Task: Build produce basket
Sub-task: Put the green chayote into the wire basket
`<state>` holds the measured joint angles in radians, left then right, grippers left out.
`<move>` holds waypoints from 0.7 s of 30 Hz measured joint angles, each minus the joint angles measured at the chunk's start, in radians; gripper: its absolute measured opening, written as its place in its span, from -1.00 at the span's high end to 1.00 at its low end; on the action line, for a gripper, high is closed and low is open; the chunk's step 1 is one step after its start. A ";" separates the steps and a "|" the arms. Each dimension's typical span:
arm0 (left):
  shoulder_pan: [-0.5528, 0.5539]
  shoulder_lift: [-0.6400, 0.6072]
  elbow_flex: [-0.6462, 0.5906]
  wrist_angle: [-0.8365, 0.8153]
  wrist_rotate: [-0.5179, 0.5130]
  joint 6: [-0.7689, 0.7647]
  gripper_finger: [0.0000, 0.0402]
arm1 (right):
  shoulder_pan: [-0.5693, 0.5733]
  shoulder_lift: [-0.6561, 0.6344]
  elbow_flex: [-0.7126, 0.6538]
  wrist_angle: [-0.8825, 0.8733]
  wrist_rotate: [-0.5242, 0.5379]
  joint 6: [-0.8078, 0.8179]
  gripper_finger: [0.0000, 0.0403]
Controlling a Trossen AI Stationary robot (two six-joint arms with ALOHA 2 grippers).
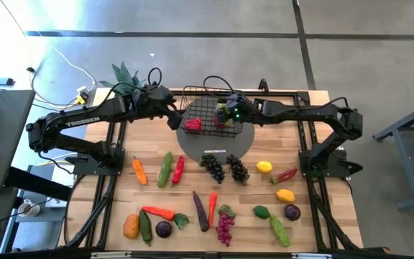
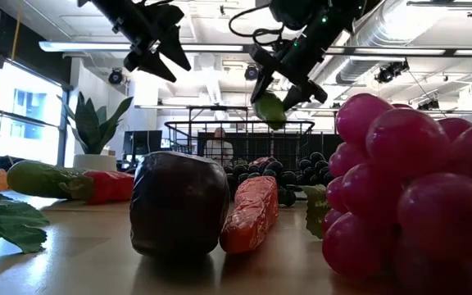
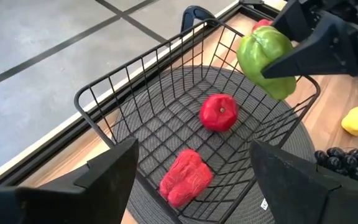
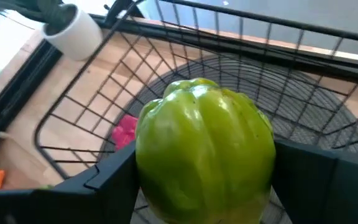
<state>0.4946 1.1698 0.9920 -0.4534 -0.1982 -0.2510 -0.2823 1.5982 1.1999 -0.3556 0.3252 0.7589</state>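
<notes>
The black wire basket stands on a grey round disc at the table's far middle. In the left wrist view it holds a red round fruit and a red pepper. My right gripper is opening around a green pepper above the basket; it also shows in the low view. My left gripper is open and empty above the basket's left end, also in the low view. More produce lies on the near half of the table. My right gripper has the green pepper between its two fingers. The fingers slant down from the table's right. The pepper sits at the fingertips, lifted clear above the basket's inside.
Dark grapes, a lemon, a cucumber, carrots and other toy produce lie toward the near edge. A potted green plant stands at the far left corner. Bare wood lies left and right of the disc.
</notes>
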 joint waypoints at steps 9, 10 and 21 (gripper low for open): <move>0.000 0.000 0.000 -0.005 0.003 -0.005 -0.49 | -0.038 0.000 0.000 -0.056 -0.004 0.046 -0.41; 0.000 0.000 0.000 -0.007 0.003 -0.005 -0.49 | -0.045 0.000 0.000 -0.068 -0.004 0.059 -0.41; 0.000 0.000 0.000 -0.022 0.002 -0.007 -0.49 | -0.093 0.000 0.000 -0.104 -0.045 0.069 -0.42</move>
<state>0.4946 1.1698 0.9920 -0.4751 -0.1957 -0.2581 -0.3748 1.5982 1.1999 -0.4595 0.2802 0.8284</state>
